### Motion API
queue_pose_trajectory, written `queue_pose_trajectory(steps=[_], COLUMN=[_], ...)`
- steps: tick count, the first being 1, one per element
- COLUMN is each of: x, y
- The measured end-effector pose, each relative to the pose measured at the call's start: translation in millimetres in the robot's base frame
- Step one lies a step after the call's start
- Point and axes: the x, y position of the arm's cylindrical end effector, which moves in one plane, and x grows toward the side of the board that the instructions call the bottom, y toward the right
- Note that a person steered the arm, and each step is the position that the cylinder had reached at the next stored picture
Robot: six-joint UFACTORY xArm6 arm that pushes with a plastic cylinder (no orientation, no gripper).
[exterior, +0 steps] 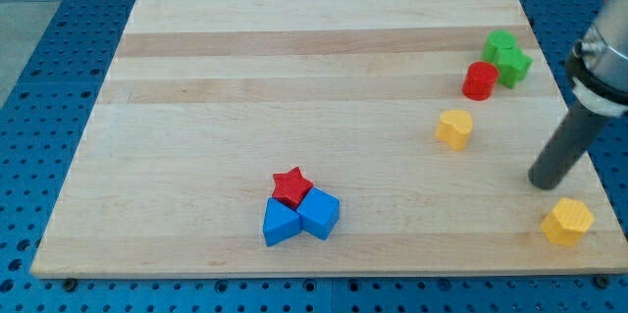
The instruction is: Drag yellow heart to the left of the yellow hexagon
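Observation:
The yellow heart lies on the wooden board right of centre. The yellow hexagon sits near the board's bottom right corner. My tip is at the end of the dark rod that slants down from the view's right. It stands between the two yellow blocks, just above and left of the hexagon and well to the right of and below the heart. It touches neither.
Two green blocks sit together at the top right, with a red cylinder just below and left of them. A red star and two blue blocks cluster near the bottom centre.

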Motion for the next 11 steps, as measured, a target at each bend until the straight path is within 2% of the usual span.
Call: queue_pose_trajectory(steps=[2, 3, 6, 8, 10, 11], x=[-37.5, -60.3, -85.6, -40.4, -78.2, -54.2], y=[-12.5, -52.2, -127.8, -143.5, -175.8, -200.4])
